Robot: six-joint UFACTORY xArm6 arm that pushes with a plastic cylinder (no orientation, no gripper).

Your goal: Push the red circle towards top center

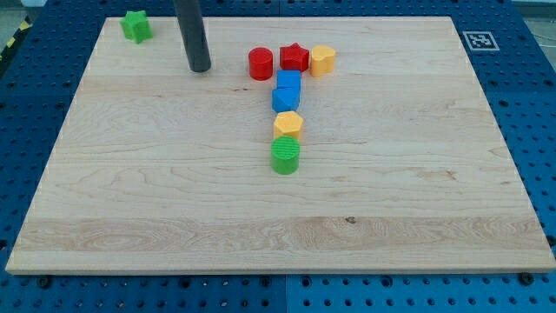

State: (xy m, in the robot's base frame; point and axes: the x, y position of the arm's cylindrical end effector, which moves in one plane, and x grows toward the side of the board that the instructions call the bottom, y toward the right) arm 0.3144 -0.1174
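My rig carries no pincer, only a dark rod; my tip (200, 68) rests left of the red plastic circle (261, 64), near top centre. A red star block (294, 58) stands just off its right side; pushing rightward would shove both.

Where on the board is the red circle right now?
The red circle sits near the view's top centre, nearly touching the red star on its right; my tip stands apart to its left.

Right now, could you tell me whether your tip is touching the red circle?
Apart. The camera view shows bare board between my tip and the red circle, which lies to its right.
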